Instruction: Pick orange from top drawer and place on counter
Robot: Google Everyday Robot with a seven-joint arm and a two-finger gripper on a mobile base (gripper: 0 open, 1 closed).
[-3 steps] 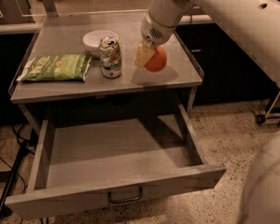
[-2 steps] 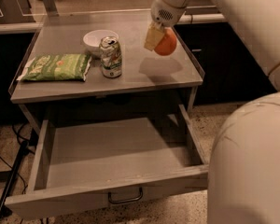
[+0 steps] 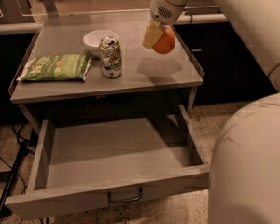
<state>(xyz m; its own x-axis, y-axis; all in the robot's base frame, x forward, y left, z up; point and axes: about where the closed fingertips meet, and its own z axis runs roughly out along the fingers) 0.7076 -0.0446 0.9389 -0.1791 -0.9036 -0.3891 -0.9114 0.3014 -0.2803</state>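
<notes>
The orange (image 3: 166, 42) is held in my gripper (image 3: 157, 37), lifted above the right part of the counter (image 3: 130, 80); its shadow falls on the counter below. The gripper's pale fingers (image 3: 151, 35) are shut on the orange's left side. The top drawer (image 3: 116, 155) stands pulled open below the counter, its grey floor bare, with its dark pull handle (image 3: 125, 199) at the front.
On the counter stand a drink can (image 3: 110, 57), a white bowl (image 3: 99, 38) behind it, and a green chip bag (image 3: 56, 67) at the left. My white arm fills the right side of the view (image 3: 252, 162). Speckled floor lies around the cabinet.
My gripper has risen and moved back over the counter with the orange in it. The drawer and counter items have not moved.
</notes>
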